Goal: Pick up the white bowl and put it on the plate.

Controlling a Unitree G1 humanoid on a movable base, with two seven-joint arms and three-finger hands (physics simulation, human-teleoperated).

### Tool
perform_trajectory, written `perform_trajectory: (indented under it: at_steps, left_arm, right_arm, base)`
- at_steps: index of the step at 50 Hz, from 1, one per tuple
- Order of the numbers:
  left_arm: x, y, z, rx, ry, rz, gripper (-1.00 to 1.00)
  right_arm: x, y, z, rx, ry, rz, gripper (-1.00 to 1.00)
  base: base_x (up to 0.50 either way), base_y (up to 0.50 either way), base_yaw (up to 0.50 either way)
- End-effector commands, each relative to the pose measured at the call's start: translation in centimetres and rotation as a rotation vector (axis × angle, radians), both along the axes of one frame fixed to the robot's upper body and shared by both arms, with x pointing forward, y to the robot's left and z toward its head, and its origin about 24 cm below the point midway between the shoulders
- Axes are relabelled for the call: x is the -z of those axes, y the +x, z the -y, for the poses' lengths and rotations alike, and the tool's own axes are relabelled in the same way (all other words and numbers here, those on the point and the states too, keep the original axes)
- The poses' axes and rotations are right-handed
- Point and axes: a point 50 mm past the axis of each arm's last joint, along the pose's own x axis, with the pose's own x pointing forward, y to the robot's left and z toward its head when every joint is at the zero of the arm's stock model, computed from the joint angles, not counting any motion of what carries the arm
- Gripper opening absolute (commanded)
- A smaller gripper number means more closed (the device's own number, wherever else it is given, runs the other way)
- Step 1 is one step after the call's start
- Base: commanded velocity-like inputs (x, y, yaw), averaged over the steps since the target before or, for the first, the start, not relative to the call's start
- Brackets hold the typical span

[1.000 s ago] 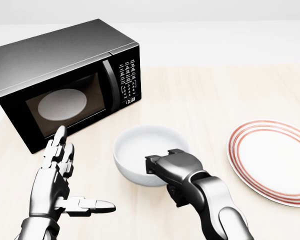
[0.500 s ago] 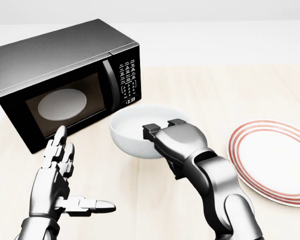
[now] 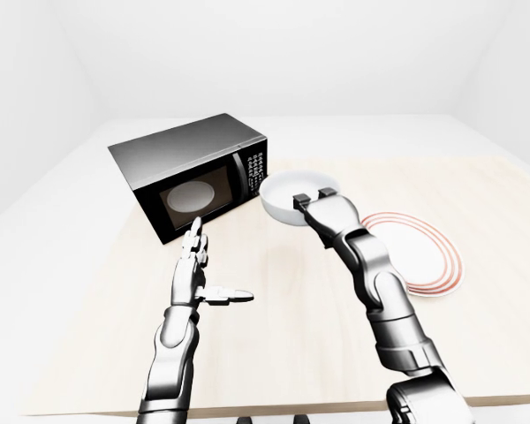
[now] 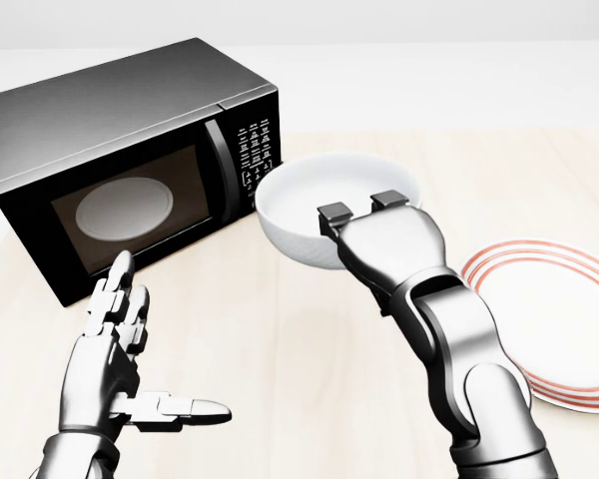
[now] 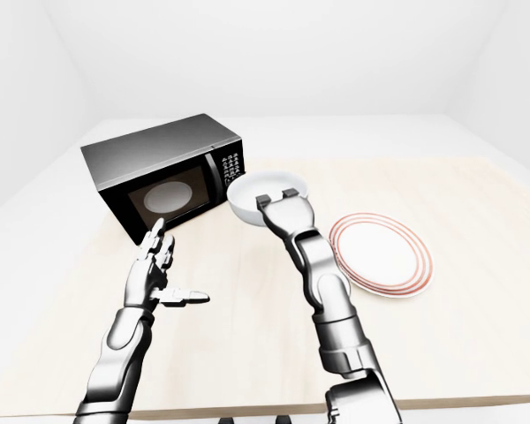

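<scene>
- Pale wood makes up the bench [image 4: 309, 399], which carries everything here; the views give no reason to think anything lies on it beyond the three items below.
- Left robot hand [image 4: 120, 349]: it hovers over the near left part of the bench with fingers spread and thumb stuck out sideways, gripping nothing. It sits well apart from the bowl, so I judge it is simply parked clear of the working arm's path.
- Microwave [image 4: 120, 160]: black, standing toward the far left of the bench with its door shut. Through the window a pale round turntable shows; nothing rests on it as far as I can tell.
- White bowl [image 4: 324, 205]: off the bench, held in the air just beside the microwave's keypad side, between microwave and plate. It looks empty, its inside smooth and white, and it is tilted slightly toward the camera.
- Right robot hand [image 4: 364, 215]: two fingers hook over the near rim into the bowl, and the palm backs the outer wall, so it pinches the rim. The thumb is hidden below. This grip probably explains the tilt.
- Plate [image 5: 380, 256]: white with red rings, flat near the right part of the bench, nothing on it. The bowl is not yet above it, so a sideways carry to the right seems the step remaining.
</scene>
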Motion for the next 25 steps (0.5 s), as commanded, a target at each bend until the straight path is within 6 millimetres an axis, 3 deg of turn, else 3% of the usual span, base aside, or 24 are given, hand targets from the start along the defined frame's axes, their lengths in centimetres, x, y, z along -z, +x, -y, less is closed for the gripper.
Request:
perform_trajectory:
  at_steps: [1, 25]
  left_arm:
    - [-0.1, 0.0, 0.0, -0.001, -0.001, 0.0, 1.0]
    - [-0.1, 0.0, 0.0, 0.0, 0.0, 0.0, 1.0]
  right_arm:
    - [-0.6, 0.8, 1.5, 0.03, 0.026, 0.067, -1.0]
    - [-1.2, 1.2, 5.7, 0.119, 0.058, 0.07, -1.0]
  base:
    - [0.0, 0.0, 0.0]
    - [0.0, 0.0, 0.0]
